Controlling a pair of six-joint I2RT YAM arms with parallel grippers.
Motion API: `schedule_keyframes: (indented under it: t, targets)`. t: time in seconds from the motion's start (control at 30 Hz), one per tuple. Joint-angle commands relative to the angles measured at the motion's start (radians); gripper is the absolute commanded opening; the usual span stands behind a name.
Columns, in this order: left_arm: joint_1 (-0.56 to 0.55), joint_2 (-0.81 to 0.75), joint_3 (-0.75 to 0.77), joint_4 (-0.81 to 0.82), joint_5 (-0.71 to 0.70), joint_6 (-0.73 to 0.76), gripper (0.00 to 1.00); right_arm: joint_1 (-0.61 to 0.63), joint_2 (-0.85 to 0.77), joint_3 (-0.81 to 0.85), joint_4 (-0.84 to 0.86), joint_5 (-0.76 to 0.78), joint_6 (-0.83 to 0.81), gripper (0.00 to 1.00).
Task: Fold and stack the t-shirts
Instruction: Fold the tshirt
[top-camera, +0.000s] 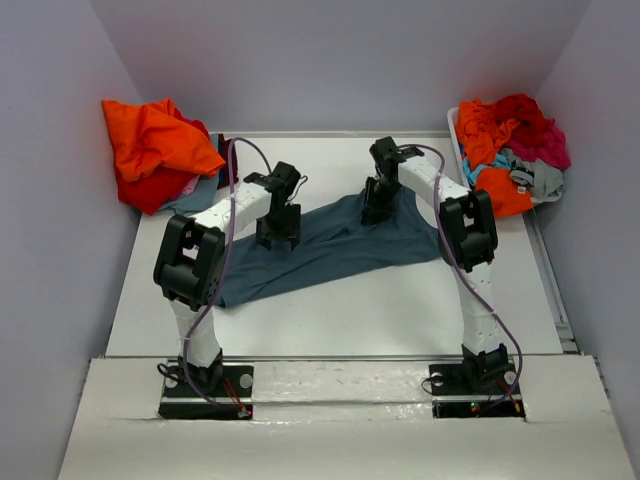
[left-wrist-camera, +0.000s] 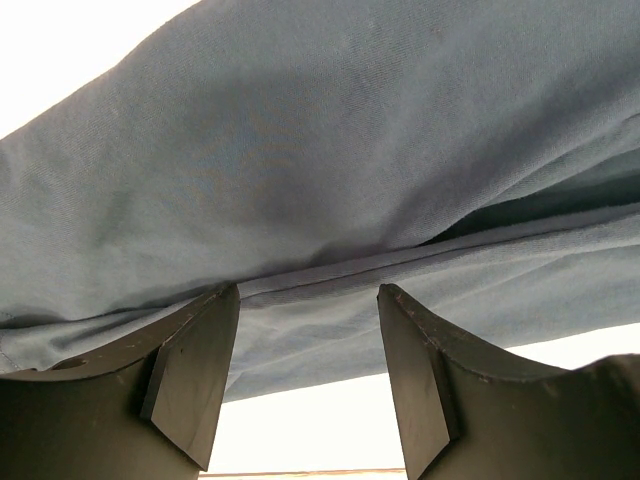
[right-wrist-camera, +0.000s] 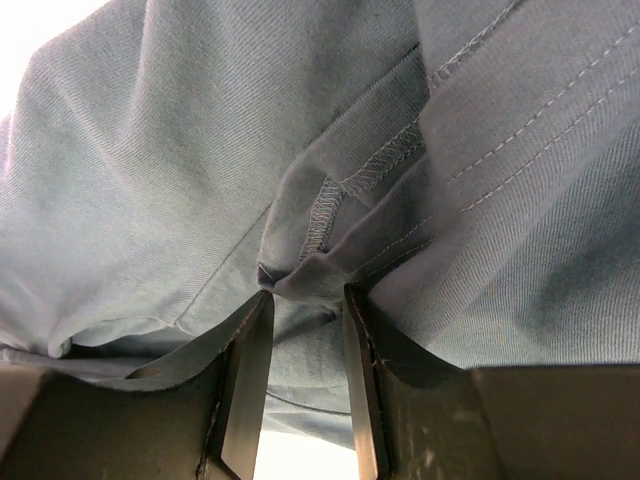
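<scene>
A dark slate-blue t-shirt (top-camera: 335, 252) lies rumpled across the middle of the white table (top-camera: 400, 310). My left gripper (top-camera: 278, 238) stands over the shirt's left part. In the left wrist view its jaws are wide open (left-wrist-camera: 308, 290), the tips at a hemmed edge of the cloth (left-wrist-camera: 300, 150), with nothing between them. My right gripper (top-camera: 377, 212) is at the shirt's upper right part. In the right wrist view its jaws (right-wrist-camera: 307, 292) stand close together, closing on a bunched, stitched fold of the shirt (right-wrist-camera: 150, 180) at their tips.
A heap of orange and red shirts (top-camera: 150, 150) lies at the back left corner. A white bin (top-camera: 456, 130) at the back right holds a heap of orange, red, magenta, teal and grey shirts (top-camera: 510, 145). Walls close in the table on three sides.
</scene>
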Motion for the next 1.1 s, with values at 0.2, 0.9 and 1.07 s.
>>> schedule_keyframes:
  t: [0.2, 0.9, 1.07]
  targets:
    - [-0.005, -0.013, -0.007, -0.016, 0.0, 0.016, 0.69, 0.014, -0.017, 0.008, 0.025, 0.001, -0.002, 0.07]
    - [-0.014, -0.001, -0.007, -0.011, 0.006, 0.01, 0.69, 0.033, -0.053, 0.129, 0.016, -0.051, -0.078, 0.07]
    - [-0.014, 0.002, -0.004, -0.011, 0.007, 0.008, 0.68, 0.033, -0.037, 0.15, 0.011, -0.105, -0.107, 0.07]
